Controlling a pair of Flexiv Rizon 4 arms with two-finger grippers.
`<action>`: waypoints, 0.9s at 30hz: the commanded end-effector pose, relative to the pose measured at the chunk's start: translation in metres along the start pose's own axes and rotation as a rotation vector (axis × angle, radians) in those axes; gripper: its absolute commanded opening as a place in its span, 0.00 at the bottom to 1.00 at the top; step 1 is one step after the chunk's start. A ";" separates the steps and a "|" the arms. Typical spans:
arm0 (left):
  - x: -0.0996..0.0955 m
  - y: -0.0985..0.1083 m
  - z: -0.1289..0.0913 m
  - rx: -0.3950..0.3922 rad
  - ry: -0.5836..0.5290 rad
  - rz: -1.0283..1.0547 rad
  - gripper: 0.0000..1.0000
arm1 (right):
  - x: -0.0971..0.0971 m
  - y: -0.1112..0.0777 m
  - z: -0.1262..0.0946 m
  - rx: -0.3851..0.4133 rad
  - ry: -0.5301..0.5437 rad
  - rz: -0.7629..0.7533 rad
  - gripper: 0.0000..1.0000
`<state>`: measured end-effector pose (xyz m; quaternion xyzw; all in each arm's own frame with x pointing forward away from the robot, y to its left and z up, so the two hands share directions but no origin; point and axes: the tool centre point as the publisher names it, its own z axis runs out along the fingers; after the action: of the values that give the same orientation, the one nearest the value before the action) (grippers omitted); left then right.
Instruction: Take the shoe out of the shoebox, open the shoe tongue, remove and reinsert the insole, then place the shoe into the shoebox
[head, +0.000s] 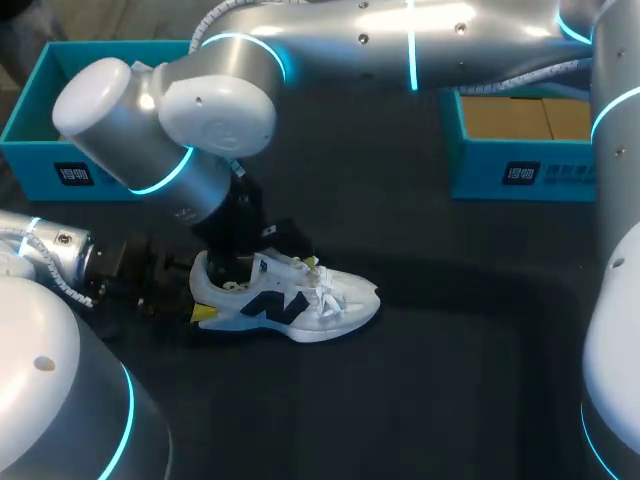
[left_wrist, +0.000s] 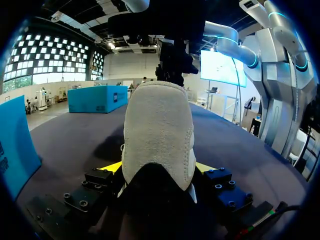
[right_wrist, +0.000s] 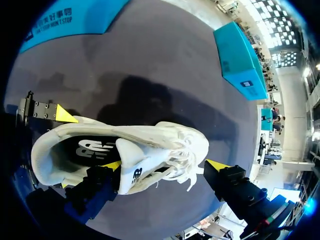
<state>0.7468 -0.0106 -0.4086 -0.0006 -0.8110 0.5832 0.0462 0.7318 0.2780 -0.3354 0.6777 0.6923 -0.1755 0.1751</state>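
The shoe (head: 290, 300) sits on its sole on the table (head: 450, 400), toe toward 3 o'clock, with teal shoebox parts at its 10 o'clock (head: 40, 150) and 2 o'clock (head: 500, 170). Your left hand (left_wrist: 159, 167) grasps the heel from both sides. Your right hand (right_wrist: 165, 165) is released, its fingers spread either side of the tongue (right_wrist: 131, 160) and laces.

The head camera looks down from high behind the robot, taking in most of the table (head: 450, 400), with the shoe (head: 300, 305) just off centre toward 7 o'clock. The left wrist camera sits low and very near, facing the shoe's heel along the table. The right wrist camera looks steeply down into it from close above. All three share the shoe.
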 end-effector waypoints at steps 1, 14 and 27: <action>0.000 0.000 0.000 0.000 -0.004 0.000 0.00 | -0.010 -0.005 -0.003 -0.008 0.022 0.265 0.81; 0.000 0.000 0.000 0.000 -0.004 0.000 0.00 | -0.016 -0.002 -0.008 -0.003 0.068 0.290 0.34; 0.000 0.000 0.000 0.000 -0.004 0.000 0.00 | -0.038 -0.004 -0.004 0.003 0.174 0.324 0.00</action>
<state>0.7469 -0.0107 -0.4085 -0.0007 -0.8110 0.5832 0.0462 0.7357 0.2603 -0.3162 0.6970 0.6888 -0.1388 0.1433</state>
